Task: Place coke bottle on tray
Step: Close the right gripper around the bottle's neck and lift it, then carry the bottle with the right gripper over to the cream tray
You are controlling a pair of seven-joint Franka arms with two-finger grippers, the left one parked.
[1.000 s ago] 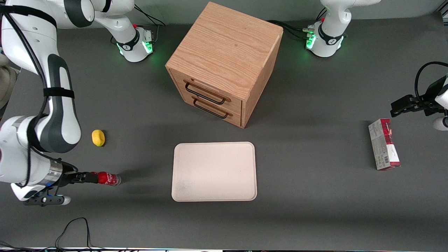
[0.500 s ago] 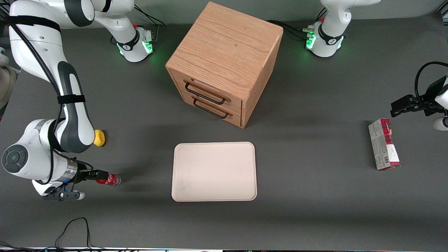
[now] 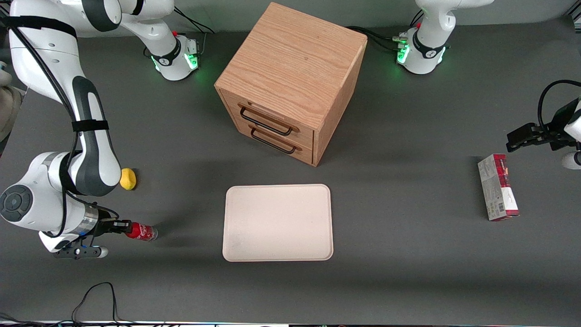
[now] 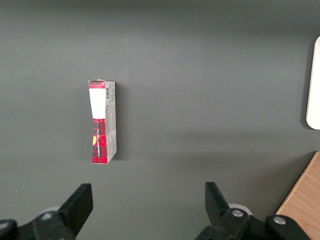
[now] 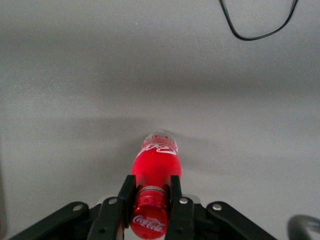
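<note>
End effector (image 5: 150, 196) clamps coke bottle (image 5: 156, 167) neck, seemingly upright, near tray (image 3: 278, 222).

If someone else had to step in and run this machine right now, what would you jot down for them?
Gripper: at the working arm's end of the table, shut on the coke bottle near its cap, one finger on each side of the neck.
Coke bottle: at table level, beside the tray and apart from it; whether it is lifted cannot be told. A lemon lies farther from the front camera than the bottle.
Tray: nothing on it, in front of the wooden drawer cabinet.
Done: bottle grasped.
Left: lift it, carry it over the tray, set it down, open the fingers.
</note>
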